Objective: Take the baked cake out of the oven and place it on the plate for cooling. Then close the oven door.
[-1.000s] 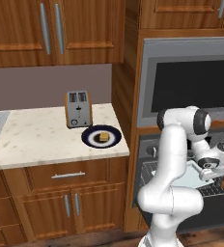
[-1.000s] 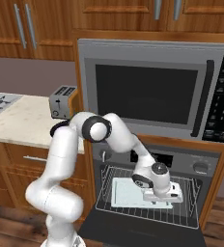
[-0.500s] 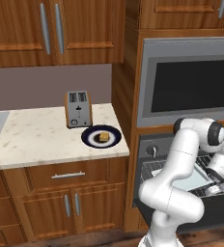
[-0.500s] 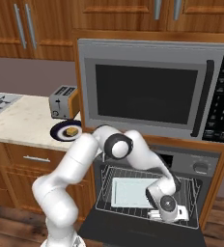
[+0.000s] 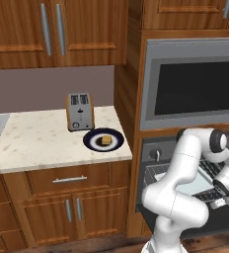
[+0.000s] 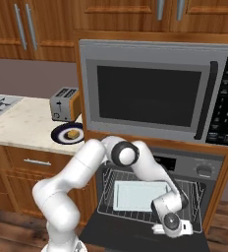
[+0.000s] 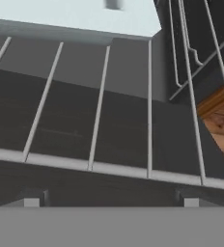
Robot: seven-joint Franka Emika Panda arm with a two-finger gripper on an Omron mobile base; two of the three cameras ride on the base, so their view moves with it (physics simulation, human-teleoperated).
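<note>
Right base view has the oven at the lower right of the frame under the microwave, its door dropped open at the bottom, with a pale tray on the wire rack inside. Left of it, at mid-left, the surface carries a toaster and, just in front of that, the plate with the cake sitting on it. Lowest and smallest, the tool hangs over the open door at the rack's front edge with its fingers spread wide apart and nothing between them.
</note>
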